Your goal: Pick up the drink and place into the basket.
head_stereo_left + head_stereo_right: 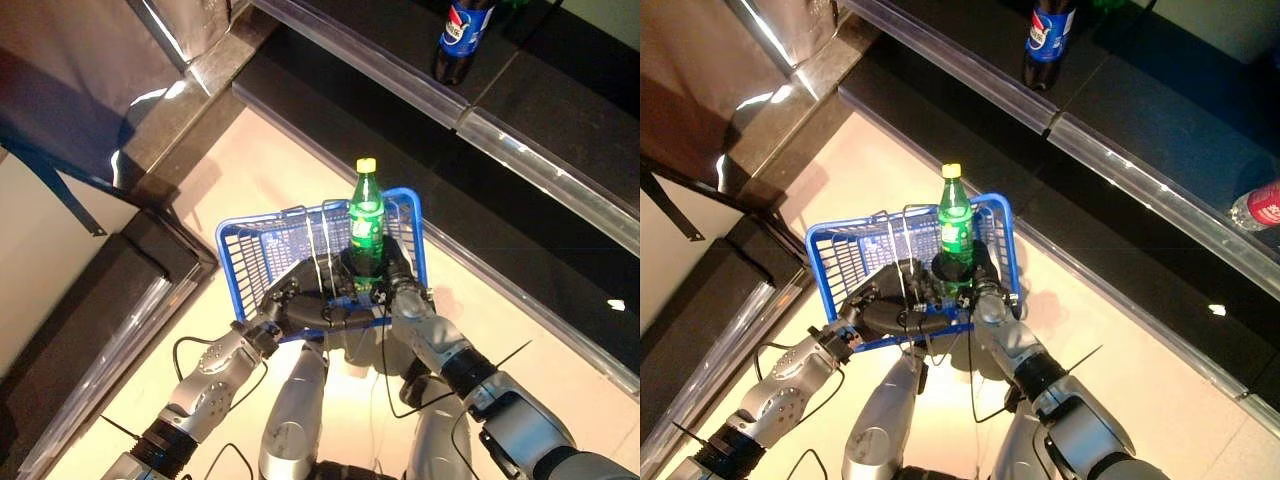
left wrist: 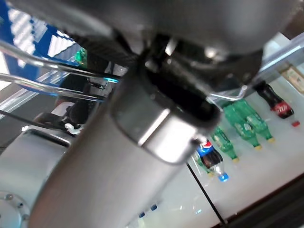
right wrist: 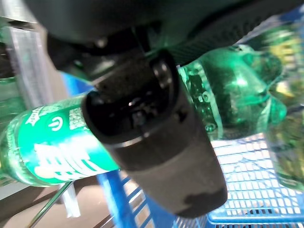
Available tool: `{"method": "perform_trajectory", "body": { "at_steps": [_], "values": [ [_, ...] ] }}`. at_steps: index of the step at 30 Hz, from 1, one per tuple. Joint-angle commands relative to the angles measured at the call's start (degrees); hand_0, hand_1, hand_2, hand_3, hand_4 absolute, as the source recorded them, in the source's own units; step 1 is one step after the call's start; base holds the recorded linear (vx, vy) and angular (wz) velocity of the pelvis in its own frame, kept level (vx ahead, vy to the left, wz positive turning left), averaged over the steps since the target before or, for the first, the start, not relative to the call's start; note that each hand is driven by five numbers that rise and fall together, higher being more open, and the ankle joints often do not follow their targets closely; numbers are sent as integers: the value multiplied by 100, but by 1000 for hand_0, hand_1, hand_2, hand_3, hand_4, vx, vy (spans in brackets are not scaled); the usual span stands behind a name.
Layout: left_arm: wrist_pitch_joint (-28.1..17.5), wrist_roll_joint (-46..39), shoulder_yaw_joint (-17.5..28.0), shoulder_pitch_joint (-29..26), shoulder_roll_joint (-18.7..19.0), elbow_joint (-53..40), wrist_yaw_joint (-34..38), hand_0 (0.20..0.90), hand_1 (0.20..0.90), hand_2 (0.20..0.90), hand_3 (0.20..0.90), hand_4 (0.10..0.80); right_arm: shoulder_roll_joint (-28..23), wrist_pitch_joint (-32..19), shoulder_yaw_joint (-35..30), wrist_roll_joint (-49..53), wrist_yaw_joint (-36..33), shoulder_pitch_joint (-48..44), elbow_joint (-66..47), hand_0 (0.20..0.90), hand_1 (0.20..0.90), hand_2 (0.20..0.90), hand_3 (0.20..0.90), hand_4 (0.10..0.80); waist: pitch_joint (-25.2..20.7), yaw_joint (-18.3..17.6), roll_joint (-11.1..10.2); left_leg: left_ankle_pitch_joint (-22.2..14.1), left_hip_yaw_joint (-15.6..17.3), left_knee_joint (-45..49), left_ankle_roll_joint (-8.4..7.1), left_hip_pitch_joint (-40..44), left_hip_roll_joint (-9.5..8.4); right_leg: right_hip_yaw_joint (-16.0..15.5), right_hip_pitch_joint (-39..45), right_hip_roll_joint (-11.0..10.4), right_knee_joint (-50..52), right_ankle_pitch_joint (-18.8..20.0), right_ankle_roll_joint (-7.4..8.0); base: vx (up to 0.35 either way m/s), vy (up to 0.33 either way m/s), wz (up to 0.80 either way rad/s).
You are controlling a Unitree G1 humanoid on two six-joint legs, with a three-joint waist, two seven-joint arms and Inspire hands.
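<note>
A green drink bottle (image 1: 366,215) with a yellow cap stands upright over the right side of the blue wire basket (image 1: 260,250). My right hand (image 1: 400,290) is shut on the bottle's lower part. In the right wrist view its thumb (image 3: 156,142) lies across the green bottle (image 3: 52,152), with basket mesh behind. My left hand (image 1: 290,305) sits at the basket's near rim, curled round the metal wire handles (image 1: 320,250). The bottle's base shows past my right hand's fingers.
A dark shelf runs along the back and right, with a blue-labelled cola bottle (image 1: 462,35) and a red-labelled bottle (image 1: 1260,205) on it. The left wrist view shows several green bottles (image 2: 242,123) on a shelf. A dark cabinet (image 1: 90,300) stands at the left.
</note>
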Motion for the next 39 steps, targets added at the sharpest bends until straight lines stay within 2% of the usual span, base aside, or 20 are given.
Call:
{"method": "perform_trajectory", "body": {
  "at_steps": [1,6,8,11,20,26,35,39],
  "values": [
    [-832,-437,250,-924,-388,-2461,-988,300,300,300,200,100,634,-947,3,59,-35,-849,-562,300,300,300,200,100,-153,75,75,-6,65,278,441,-74,-262,17,304,151,-183,336,-470,0,0,0],
    [-795,-373,257,-973,-473,-2486,-845,300,300,300,200,100,891,-1161,25,523,-98,-718,-293,300,300,300,200,100,-153,79,106,12,75,243,437,-144,-276,37,203,153,-168,352,-459,0,0,0],
    [-787,-344,260,-956,-527,-2479,-806,300,300,300,200,100,1074,-1396,-8,1308,8,-536,-210,300,300,300,200,100,-153,66,106,-1,89,227,437,-151,-277,62,165,157,-136,327,-451,0,0,0],
    [-832,-331,230,-952,-548,-2468,-806,300,300,300,200,100,1273,-1597,-47,1920,276,-336,-107,300,300,300,200,100,-153,58,123,37,68,169,440,-169,-282,62,121,177,-174,374,-442,0,0,0],
    [-775,-439,190,-915,-523,-2507,-916,300,300,300,200,100,1380,-1047,253,2763,1507,-217,124,300,300,300,200,100,-153,109,145,57,39,161,429,-189,-316,37,93,149,-153,375,-437,0,0,0],
    [-859,-471,136,-847,-424,-2506,-991,300,300,300,200,100,1482,-686,688,3237,2033,-71,68,300,300,300,200,100,-153,138,151,105,50,121,437,-186,-316,30,66,145,-154,405,-432,0,0,0],
    [-1032,-629,30,-755,-262,-2497,-1136,300,300,300,200,100,1699,-552,864,4305,2500,213,353,300,300,300,200,100,-153,157,212,155,61,101,426,-212,-313,21,28,120,-112,411,-430,0,0,0],
    [-1036,-757,14,-739,-177,-2539,-1239,300,300,300,200,100,1693,-844,546,5049,2629,159,742,300,300,300,200,100,-153,174,254,163,63,84,431,-188,-322,7,44,96,-102,414,-424,0,0,0]
  ]
}}
